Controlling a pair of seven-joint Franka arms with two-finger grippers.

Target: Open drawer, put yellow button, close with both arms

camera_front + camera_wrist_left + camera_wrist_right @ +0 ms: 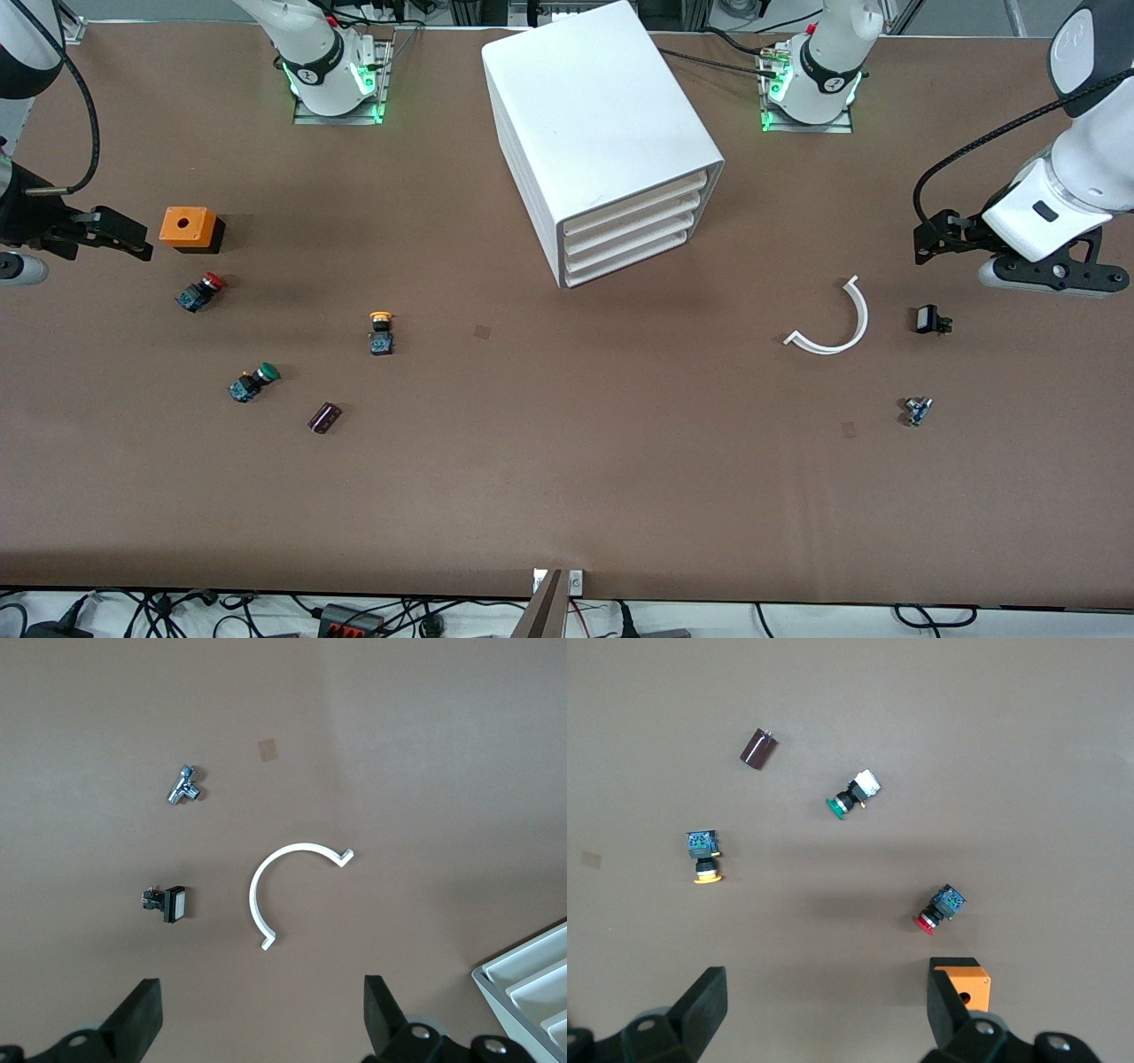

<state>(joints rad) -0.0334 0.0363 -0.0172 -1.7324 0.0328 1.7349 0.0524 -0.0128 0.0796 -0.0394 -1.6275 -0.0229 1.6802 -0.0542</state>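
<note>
**Drawers shut, both arms waiting**

Yellow button [381,330] lies on table [567,478], toward right arm's end. Farther back, top drawer [640,198] closed in cabinet [594,115]. Right gripper [824,1014] and left gripper [261,1019] gape wide, empty.

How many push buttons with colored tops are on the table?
3, all toward the right arm's end of the table: the red button lies just nearer the camera than the orange box, the green button is nearest the camera, and the yellow button is closest to the cabinet.
</note>
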